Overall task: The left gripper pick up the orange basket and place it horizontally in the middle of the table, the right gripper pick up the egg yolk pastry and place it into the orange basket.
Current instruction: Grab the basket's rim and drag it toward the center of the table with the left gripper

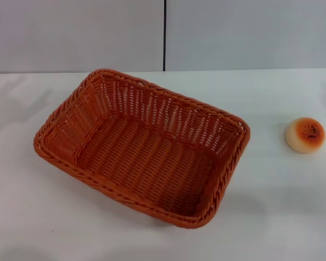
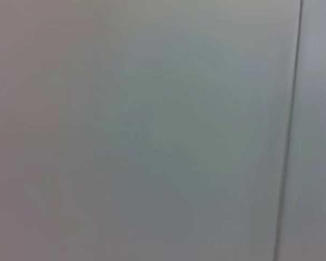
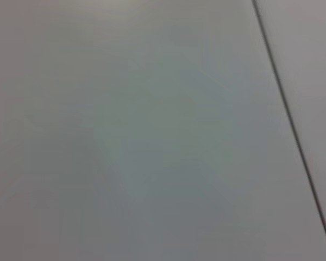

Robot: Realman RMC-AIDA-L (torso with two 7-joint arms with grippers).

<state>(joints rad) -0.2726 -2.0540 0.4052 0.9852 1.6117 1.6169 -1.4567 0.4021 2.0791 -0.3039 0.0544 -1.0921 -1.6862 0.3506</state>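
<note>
The orange basket [image 1: 141, 147] sits on the white table [image 1: 271, 206], left of centre in the head view, turned at a slant with its long side running from far left to near right. Nothing lies inside it. The egg yolk pastry [image 1: 305, 135] rests on the table to the right of the basket, well apart from it. Neither gripper shows in the head view. Both wrist views hold only a plain grey wall panel with a thin dark seam [image 2: 289, 130].
A grey wall with a vertical dark seam [image 1: 164, 35] stands behind the table's far edge. Bare tabletop lies in front of the basket and between basket and pastry.
</note>
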